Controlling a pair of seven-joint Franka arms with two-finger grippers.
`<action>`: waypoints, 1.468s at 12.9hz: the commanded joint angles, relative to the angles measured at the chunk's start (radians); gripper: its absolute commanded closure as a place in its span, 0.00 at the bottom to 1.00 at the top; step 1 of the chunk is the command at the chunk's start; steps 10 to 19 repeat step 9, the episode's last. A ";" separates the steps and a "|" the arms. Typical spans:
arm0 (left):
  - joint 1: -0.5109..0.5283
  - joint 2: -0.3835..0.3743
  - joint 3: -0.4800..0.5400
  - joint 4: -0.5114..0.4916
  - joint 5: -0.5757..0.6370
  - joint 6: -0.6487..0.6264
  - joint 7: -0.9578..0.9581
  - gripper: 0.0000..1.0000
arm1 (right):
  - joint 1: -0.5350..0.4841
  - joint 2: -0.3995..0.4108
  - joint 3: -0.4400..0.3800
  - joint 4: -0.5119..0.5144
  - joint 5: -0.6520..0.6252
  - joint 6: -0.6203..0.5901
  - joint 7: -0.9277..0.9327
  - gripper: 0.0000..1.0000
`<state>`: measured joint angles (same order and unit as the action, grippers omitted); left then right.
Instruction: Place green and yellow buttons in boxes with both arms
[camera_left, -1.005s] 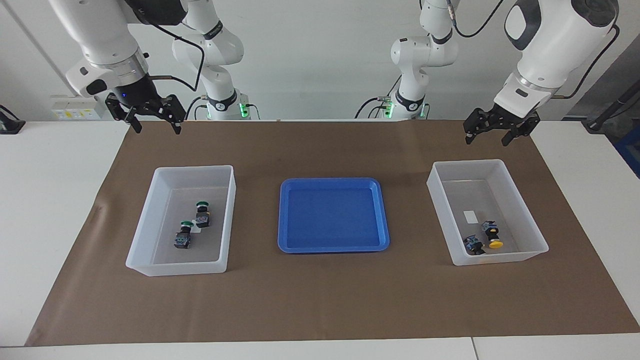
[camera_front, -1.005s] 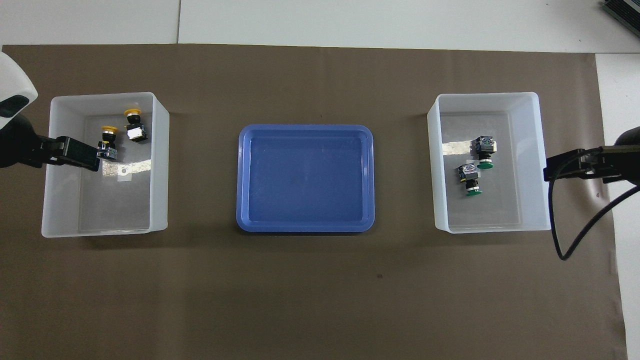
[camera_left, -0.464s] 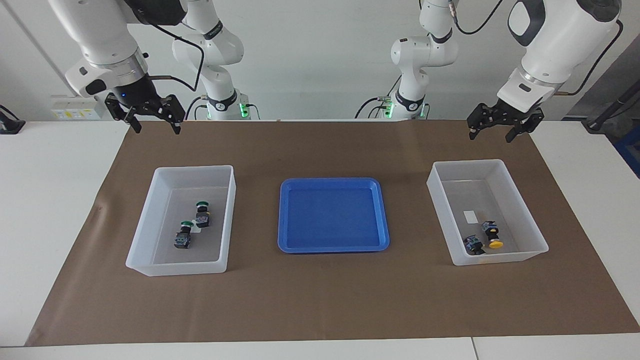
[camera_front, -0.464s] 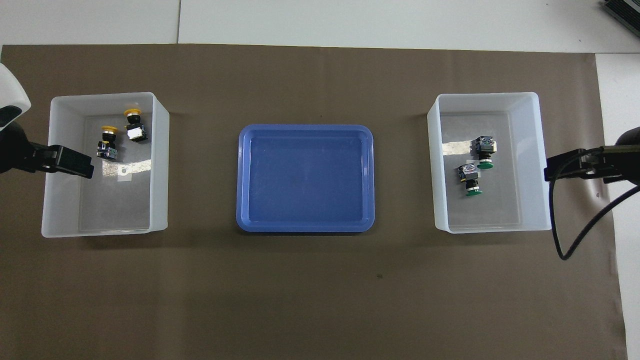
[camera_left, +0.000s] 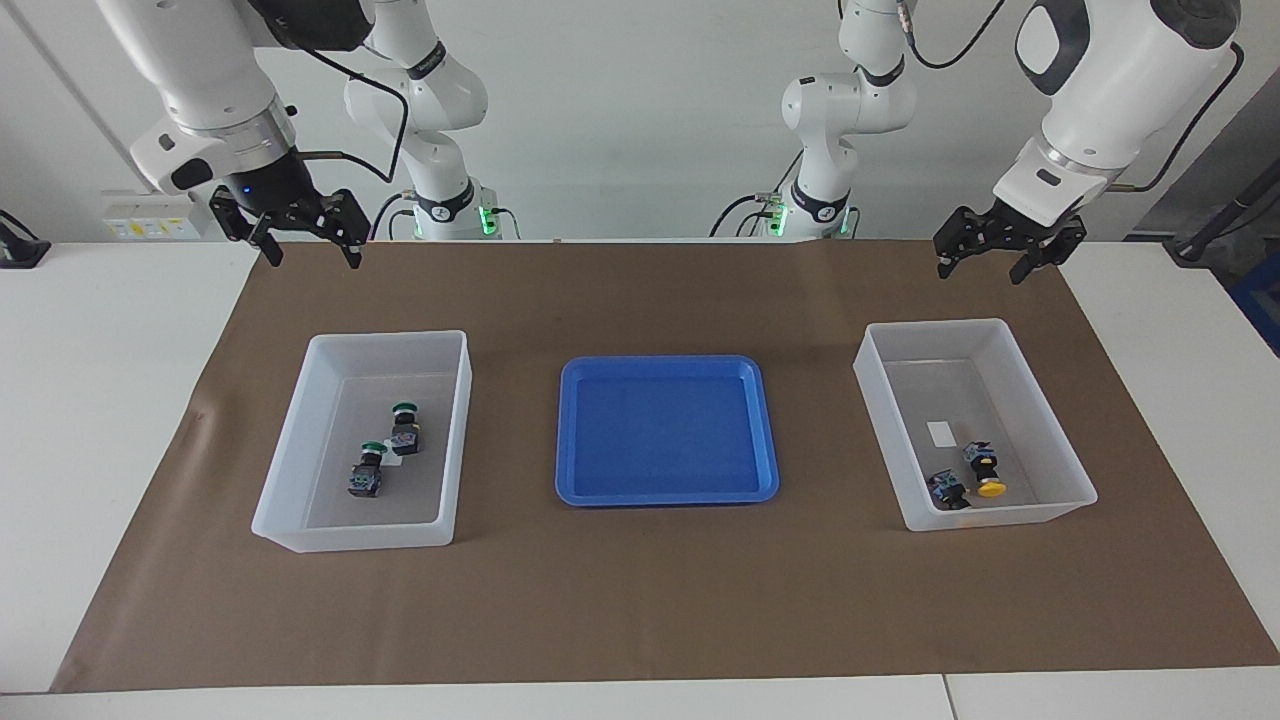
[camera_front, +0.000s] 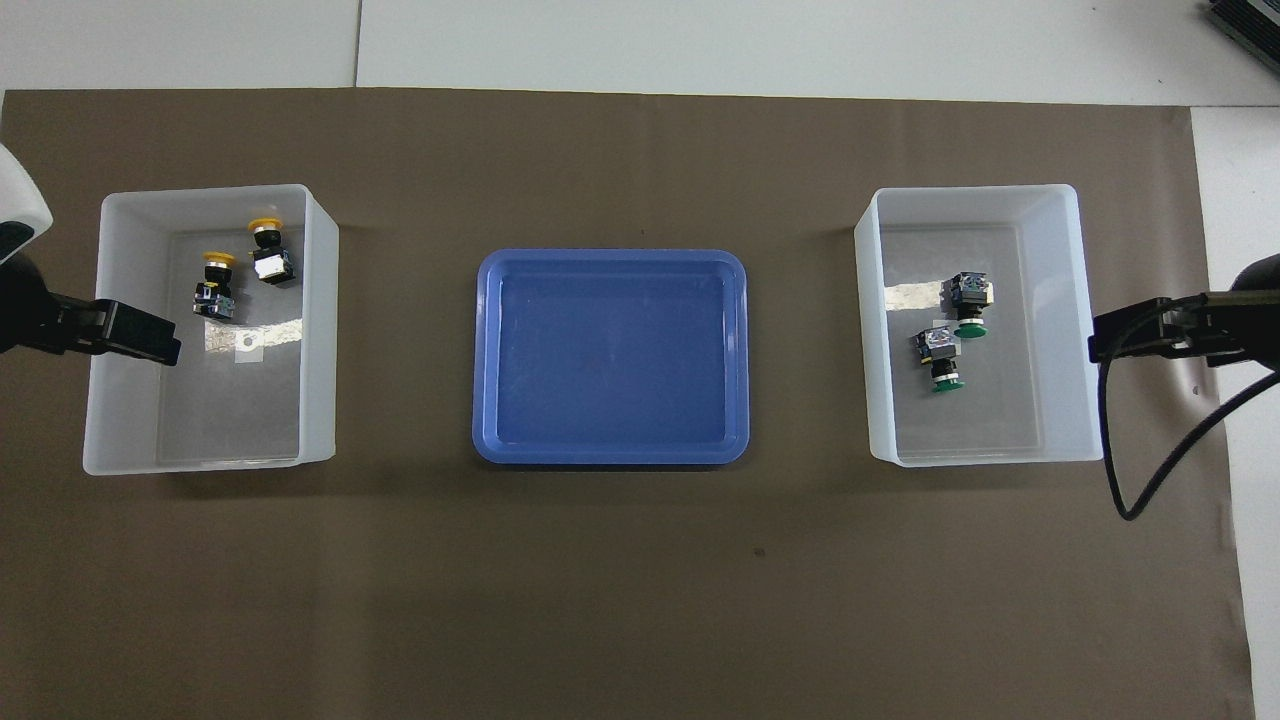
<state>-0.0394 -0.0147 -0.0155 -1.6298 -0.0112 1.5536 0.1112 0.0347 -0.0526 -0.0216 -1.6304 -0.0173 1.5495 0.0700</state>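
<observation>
Two green buttons (camera_left: 405, 428) (camera_left: 367, 470) lie in the box (camera_left: 390, 338) toward the right arm's end; the overhead view shows them too (camera_front: 968, 300) (camera_front: 938, 358). Two yellow buttons (camera_left: 985, 472) (camera_left: 945, 488) lie in the other box (camera_left: 940, 325) toward the left arm's end, also seen from overhead (camera_front: 215, 285) (camera_front: 268, 250). My left gripper (camera_left: 980, 268) hangs open and empty, high over that box's outer edge (camera_front: 150, 338). My right gripper (camera_left: 312, 255) hangs open and empty, high over the mat beside the green buttons' box (camera_front: 1110, 340).
A shallow blue tray (camera_left: 660, 360) sits between the two boxes with nothing in it (camera_front: 610, 255). A brown mat (camera_left: 640, 600) covers the table. A black cable (camera_front: 1150, 480) loops down from the right arm.
My left gripper has shifted only slightly, staying over the outer edge of the yellow buttons' box. The right arm and the buttons have not moved.
</observation>
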 joint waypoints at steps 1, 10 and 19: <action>0.007 -0.028 -0.001 -0.035 0.019 0.036 -0.011 0.00 | -0.007 -0.001 0.002 0.006 0.005 -0.014 -0.021 0.00; 0.007 -0.028 -0.003 -0.036 0.059 0.043 -0.039 0.00 | -0.007 -0.006 0.002 0.000 0.005 -0.012 -0.021 0.00; 0.007 -0.028 -0.003 -0.036 0.059 0.043 -0.039 0.00 | -0.007 -0.006 0.002 0.000 0.005 -0.012 -0.021 0.00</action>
